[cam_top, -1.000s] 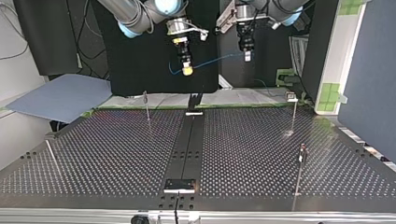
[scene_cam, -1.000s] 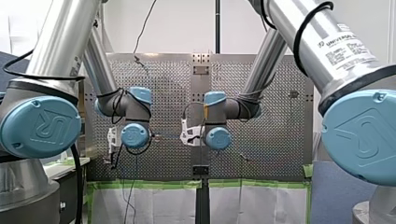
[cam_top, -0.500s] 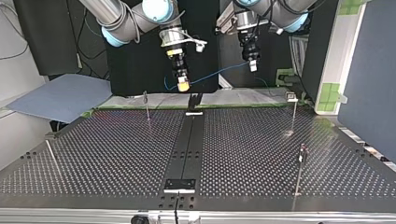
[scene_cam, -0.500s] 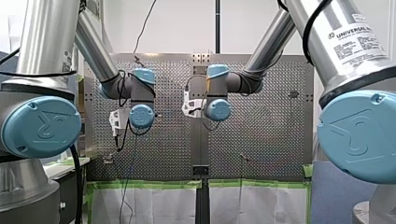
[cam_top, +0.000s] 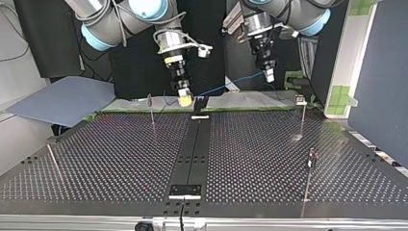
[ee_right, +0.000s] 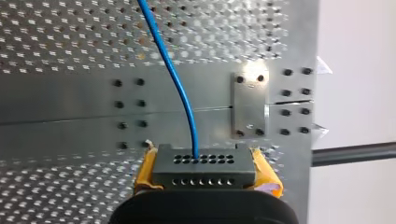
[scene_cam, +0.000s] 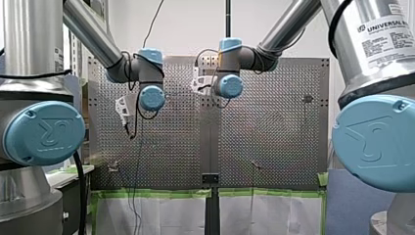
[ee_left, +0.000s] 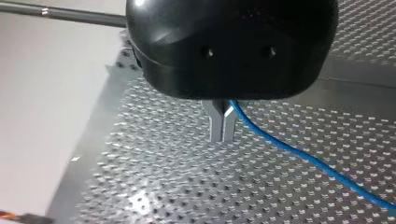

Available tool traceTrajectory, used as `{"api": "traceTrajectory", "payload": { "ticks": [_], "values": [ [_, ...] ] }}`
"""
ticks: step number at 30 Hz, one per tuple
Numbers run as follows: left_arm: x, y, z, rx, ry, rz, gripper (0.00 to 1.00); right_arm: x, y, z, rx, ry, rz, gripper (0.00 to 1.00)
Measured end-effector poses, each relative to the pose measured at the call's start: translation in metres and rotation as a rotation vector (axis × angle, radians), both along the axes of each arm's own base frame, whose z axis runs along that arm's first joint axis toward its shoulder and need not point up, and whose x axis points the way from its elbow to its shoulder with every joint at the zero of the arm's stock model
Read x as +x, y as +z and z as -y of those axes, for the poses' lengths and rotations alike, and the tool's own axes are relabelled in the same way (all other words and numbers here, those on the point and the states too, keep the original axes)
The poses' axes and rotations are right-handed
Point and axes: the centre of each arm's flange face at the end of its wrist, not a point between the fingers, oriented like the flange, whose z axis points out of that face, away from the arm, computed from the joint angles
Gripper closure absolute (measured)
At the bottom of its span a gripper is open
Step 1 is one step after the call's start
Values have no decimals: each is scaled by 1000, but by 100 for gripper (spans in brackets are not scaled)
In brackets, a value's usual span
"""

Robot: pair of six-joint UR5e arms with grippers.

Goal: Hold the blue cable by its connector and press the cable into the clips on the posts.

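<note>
One cable (ee_left: 299, 156), seemingly in left pincer (ee_left: 223, 135)

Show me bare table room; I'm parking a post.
Top view: bare table lies between the centre strip and the post at its left, and between that strip and the posts at its right. The far edge is crowded: my left claw and my right claw, gripping the connector, hold the blue cable.
</note>
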Motion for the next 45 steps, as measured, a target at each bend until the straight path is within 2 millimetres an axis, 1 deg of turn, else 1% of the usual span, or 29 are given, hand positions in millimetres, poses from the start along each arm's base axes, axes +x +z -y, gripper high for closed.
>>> {"api": "traceTrajectory", "payload": {
  "ticks": [4, 5, 8, 12, 14, 17, 20, 22, 26, 31, 35, 39, 45],
  "values": [
    [4, 25, -1, -6, 12, 26, 100, -6, 22, 0, -7, 5, 5, 100],
    [4, 30, -1, -7, 13, 31, 100, -7, 24, 0, -4, 7, 3, 100],
    [7, 49, -2, -11, 21, 51, 100, -6, 22, 3, 13, 13, -18, 100],
    [9, 73, -6, -22, 31, 78, 100, -2, 8, 7, 48, 21, -56, 100],
    [9, 86, -9, -28, 37, 90, 100, 1, 5, 9, 58, 27, -64, 100],
    [9, 102, -13, -34, 45, 106, 100, 4, 10, 12, 55, 33, -60, 100],
    [7, 117, -17, -35, 53, 118, 100, 10, 20, 14, 43, 42, -49, 100],
    [8, 120, -20, -29, 61, 112, 100, 14, 28, 15, 33, 47, -39, 100],
    [13, 115, -25, -7, 75, 72, 100, 21, 45, 16, 14, 56, -19, 100],
    [29, 106, -33, 7, 99, 31, 100, 30, 65, 17, -4, 67, 3, 100],
    [39, 113, -43, -14, 104, 51, 100, 35, 78, 18, -14, 73, 15, 100],
    [47, 122, -53, -22, 105, 67, 100, 38, 84, 20, -18, 80, 23, 100],
    [66, 129, -65, -18, 105, 71, 100, 51, 78, 23, -9, 96, 25, 100]
  ]
}}
